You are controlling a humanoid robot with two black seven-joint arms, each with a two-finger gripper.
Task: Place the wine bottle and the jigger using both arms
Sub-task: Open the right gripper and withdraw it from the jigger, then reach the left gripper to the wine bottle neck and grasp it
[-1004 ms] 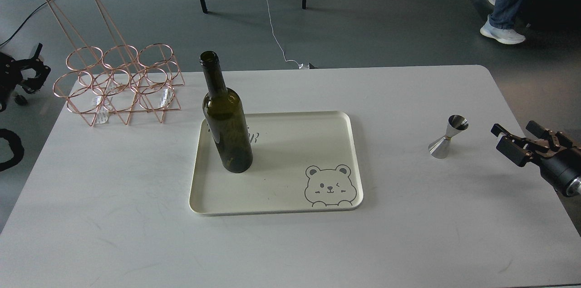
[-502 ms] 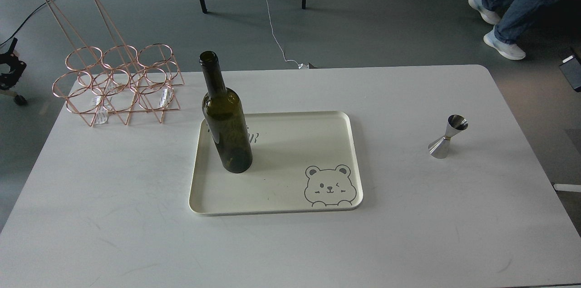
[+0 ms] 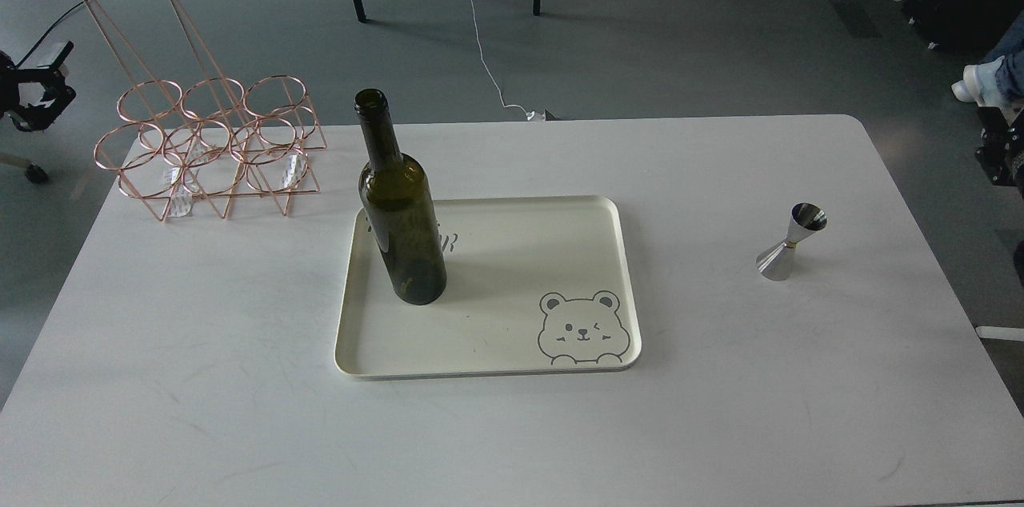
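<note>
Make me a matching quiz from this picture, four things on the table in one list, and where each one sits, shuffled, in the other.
Things:
1. wine bottle
2. jigger
3. copper wire rack
4. bear drawing

Places:
A. far left corner of the table
B. near right corner of the tray
C. upright on the tray's left side
D. bare table, right of the tray

Pairs: 1-C, 2-D, 3-A, 4-B

White table (image 3: 720,411) with rounded corners, filling most of the frame. Copper wire rack (image 3: 210,147) at upper left. Cream tray (image 3: 512,347) with a bear drawing at centre. Steel jigger (image 3: 790,241) standing upright at right, well apart from the tray.
</note>
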